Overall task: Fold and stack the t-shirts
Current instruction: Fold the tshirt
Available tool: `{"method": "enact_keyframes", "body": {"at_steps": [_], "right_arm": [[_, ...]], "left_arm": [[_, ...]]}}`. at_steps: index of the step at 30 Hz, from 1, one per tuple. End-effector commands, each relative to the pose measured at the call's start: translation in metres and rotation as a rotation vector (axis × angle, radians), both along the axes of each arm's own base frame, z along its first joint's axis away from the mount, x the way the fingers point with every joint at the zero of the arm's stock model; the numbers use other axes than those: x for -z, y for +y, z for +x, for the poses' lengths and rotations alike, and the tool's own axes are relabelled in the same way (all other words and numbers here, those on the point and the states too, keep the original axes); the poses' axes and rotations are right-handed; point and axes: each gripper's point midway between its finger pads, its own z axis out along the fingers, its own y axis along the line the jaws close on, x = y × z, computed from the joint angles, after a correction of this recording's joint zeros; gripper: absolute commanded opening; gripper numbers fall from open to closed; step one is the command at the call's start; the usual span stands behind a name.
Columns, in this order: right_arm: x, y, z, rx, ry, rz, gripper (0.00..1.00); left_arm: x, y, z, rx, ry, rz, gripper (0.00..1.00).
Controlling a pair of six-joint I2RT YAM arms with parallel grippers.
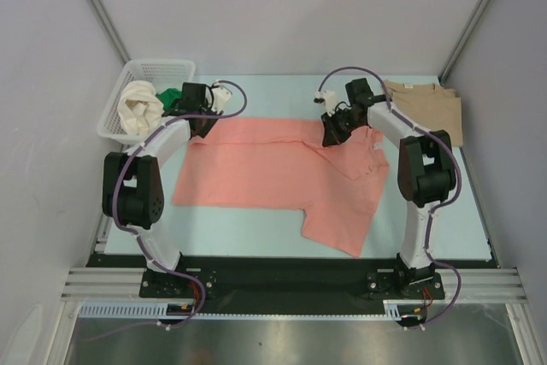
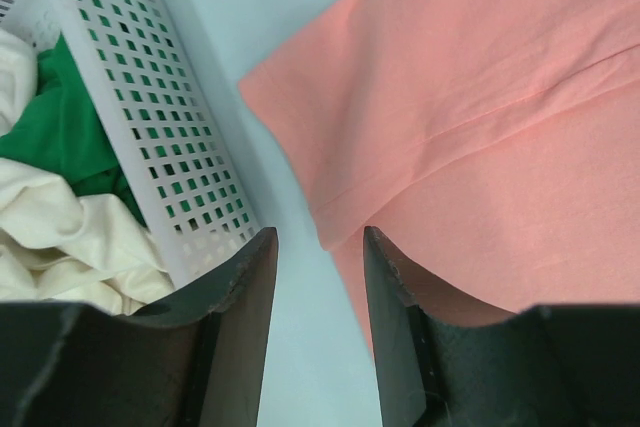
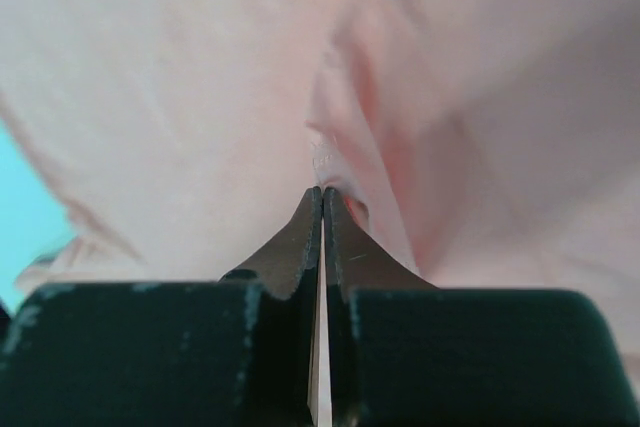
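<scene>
**Catch the second corner**

The large salmon-pink short-sleeved cloth t-shirt [image 1: 273,168] lies spread just right of the white plastic lattice basket [image 1: 158,63]. Right gripper [image 3: 322,192], farther right, is clamped on its cloth; left gripper [image 2: 320,245], beside the basket, gapes at the shirt's corner: pinch cloth only, clear of the basket

Four t-shirts, one spread out.
Salmon-pink t-shirt [image 1: 273,179] lies mostly flat mid-counter [image 1: 273,96], right side rumpled; tan t-shirt [image 1: 427,107] folded far right; cream-white t-shirt [image 1: 139,108], green t-shirt [image 1: 172,98] bunched in basket [image 1: 158,65].

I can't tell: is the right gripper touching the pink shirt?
Touching. The right wrist view shows the right gripper shut, pinching a fold of the pink shirt.
</scene>
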Motion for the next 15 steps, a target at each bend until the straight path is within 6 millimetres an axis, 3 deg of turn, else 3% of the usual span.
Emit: {"method": "enact_keyframes", "body": {"at_steps": [1, 2, 3, 5, 6, 8, 11, 13, 14, 15], "right_arm": [[-0.034, 0.025, -0.037, -0.092, -0.042, 0.016, 0.00], [-0.043, 0.030, -0.044, -0.095, -0.055, 0.025, 0.00], [-0.033, 0.037, -0.061, -0.113, -0.021, 0.018, 0.00], [-0.032, 0.042, -0.073, -0.117, -0.014, 0.013, 0.08], [-0.033, 0.043, -0.081, -0.125, -0.022, 0.009, 0.25], [-0.034, 0.046, -0.083, -0.122, -0.045, -0.012, 0.40], [-0.044, 0.033, -0.068, -0.056, -0.072, -0.014, 0.41], [-0.054, 0.021, -0.046, 0.019, -0.092, 0.008, 0.41], [-0.058, 0.005, -0.030, 0.072, -0.107, 0.014, 0.41], [-0.060, -0.005, -0.020, 0.114, -0.107, 0.019, 0.41]], "left_arm": [[-0.035, 0.002, 0.005, 0.003, -0.108, -0.014, 0.45], [-0.040, 0.001, 0.004, 0.005, -0.120, -0.019, 0.45], [-0.039, 0.001, 0.003, 0.008, -0.120, -0.020, 0.45], [-0.039, -0.001, 0.002, 0.018, -0.114, -0.026, 0.45], [-0.038, -0.002, 0.002, 0.022, -0.109, -0.028, 0.46], [-0.035, -0.002, 0.001, 0.024, -0.096, -0.028, 0.48], [-0.028, -0.003, 0.003, 0.029, -0.058, -0.026, 0.48], [-0.017, -0.004, 0.006, 0.029, -0.003, -0.024, 0.48], [-0.015, -0.004, 0.007, 0.027, 0.018, -0.028, 0.48], [-0.022, -0.005, 0.014, 0.023, 0.012, -0.031, 0.47]]}}
